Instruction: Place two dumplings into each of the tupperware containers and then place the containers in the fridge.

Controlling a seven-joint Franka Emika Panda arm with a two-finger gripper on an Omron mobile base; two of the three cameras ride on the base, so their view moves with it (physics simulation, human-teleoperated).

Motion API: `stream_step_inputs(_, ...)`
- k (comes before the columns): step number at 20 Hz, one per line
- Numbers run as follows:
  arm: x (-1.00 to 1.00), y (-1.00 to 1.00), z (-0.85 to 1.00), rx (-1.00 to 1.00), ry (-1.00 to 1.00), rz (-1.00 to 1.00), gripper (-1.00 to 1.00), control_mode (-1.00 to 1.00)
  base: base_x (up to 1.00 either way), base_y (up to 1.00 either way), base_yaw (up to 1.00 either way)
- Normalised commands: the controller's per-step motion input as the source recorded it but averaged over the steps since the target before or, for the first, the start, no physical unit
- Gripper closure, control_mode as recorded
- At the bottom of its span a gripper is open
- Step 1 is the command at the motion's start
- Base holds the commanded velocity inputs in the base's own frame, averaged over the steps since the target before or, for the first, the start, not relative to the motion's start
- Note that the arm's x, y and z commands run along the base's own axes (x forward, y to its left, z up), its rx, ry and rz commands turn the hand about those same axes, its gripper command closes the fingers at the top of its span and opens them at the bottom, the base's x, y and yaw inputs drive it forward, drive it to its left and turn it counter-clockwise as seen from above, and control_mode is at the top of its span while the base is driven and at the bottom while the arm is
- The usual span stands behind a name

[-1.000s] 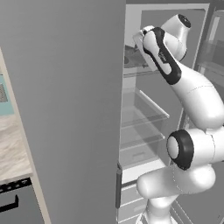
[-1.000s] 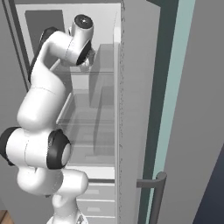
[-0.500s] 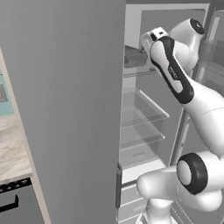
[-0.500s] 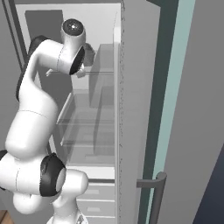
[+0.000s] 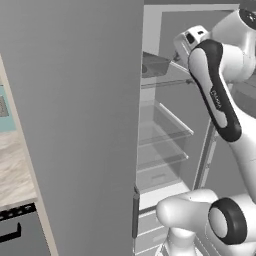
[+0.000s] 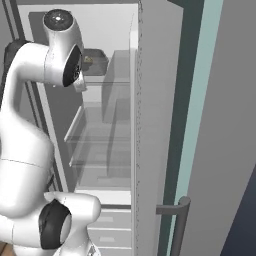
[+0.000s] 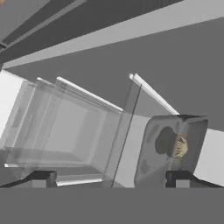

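The fridge (image 5: 75, 125) stands open, showing a pale inside and clear glass shelves (image 6: 100, 145). One tupperware container (image 6: 96, 61) rests on the top shelf; it also shows in the left base view as the container (image 5: 153, 65). In the hand view the container (image 7: 162, 151) lies at the lower right with a tan dumpling (image 7: 179, 146) inside, and the dumpling (image 6: 88, 59) shows from the right base too. My gripper (image 7: 109, 179) is open, held outside the shelf in front of the container, with nothing between its fingers (image 7: 41, 177).
The big grey fridge door (image 5: 75, 75) takes up the left of the left base view. A counter edge and dark oven front (image 5: 15, 230) lie left of it. Lower glass shelves (image 5: 165, 135) and drawers (image 6: 110, 230) sit below the arm.
My hand has drawn back from the top shelf and the arm has pulled back out of the fridge. The container stays on the shelf.
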Motion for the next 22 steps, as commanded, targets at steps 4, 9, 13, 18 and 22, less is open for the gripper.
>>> stream_step_inputs(4,-0.9,0.02,-0.26,0.07,0.23,-0.45,-1.0,-1.0,0.0,0.0,0.0)
stream_step_inputs(9,-0.8,0.0,-0.35,0.21,0.08,-0.54,-1.0,-1.0,0.0,0.0,0.0)
stream_step_inputs(13,-0.8,0.0,-0.49,0.32,0.0,-0.5,-1.0,-1.0,0.0,0.0,0.0)
stream_step_inputs(18,-0.9,-0.07,-0.25,0.42,0.01,-0.55,-1.0,-1.0,0.0,0.0,0.0)
stream_step_inputs(22,-0.81,-0.02,-0.01,0.43,0.07,-0.58,-1.0,-1.0,0.0,0.0,0.0)
